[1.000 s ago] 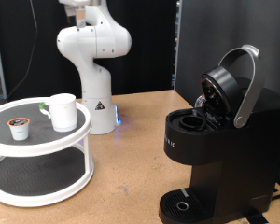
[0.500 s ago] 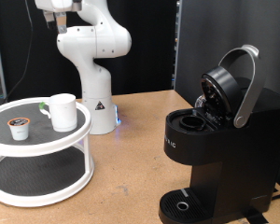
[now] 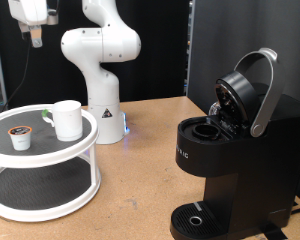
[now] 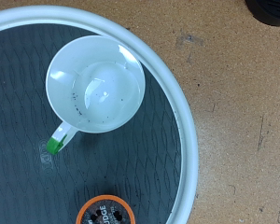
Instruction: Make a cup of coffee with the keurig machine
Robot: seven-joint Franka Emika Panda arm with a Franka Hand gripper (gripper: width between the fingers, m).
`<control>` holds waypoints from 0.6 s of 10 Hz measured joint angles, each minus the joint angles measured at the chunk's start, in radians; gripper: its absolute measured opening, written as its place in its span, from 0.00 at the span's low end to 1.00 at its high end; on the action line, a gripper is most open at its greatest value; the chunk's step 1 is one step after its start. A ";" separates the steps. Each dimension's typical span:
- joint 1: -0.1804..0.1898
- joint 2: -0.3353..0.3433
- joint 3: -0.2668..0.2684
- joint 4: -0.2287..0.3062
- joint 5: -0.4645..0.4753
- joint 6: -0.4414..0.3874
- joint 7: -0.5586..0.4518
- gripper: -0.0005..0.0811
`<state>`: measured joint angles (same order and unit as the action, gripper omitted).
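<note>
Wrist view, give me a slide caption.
Looking down on the empty white cup and a coffee pod on the round white-rimmed tray; gripper not visible.

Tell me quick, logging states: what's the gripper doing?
Gripper: high above the round stand with the mug; open or shut cannot be told; nothing seen in it.

cup (image 4: 93,82) glossy white ceramic | keurig machine (image 3: 225,160) matt black plastic

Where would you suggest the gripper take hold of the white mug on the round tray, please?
Probably the mug's rim wall, from straight above: it stands upright and open-mouthed on the tray, the gripper hangs high overhead, and the coffee pod stands clear of it.
</note>
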<state>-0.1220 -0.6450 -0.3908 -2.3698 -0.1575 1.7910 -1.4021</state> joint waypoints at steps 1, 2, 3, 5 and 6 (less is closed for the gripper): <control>0.000 0.000 0.002 -0.001 0.000 0.000 0.003 1.00; 0.000 0.002 0.004 -0.002 -0.017 -0.011 -0.007 1.00; -0.001 0.011 0.004 0.000 -0.050 -0.019 -0.017 1.00; -0.002 0.045 -0.013 0.013 -0.091 -0.016 -0.046 1.00; -0.002 0.066 -0.026 0.026 -0.089 -0.011 -0.046 1.00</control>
<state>-0.1242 -0.5789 -0.4172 -2.3442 -0.2464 1.7797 -1.4477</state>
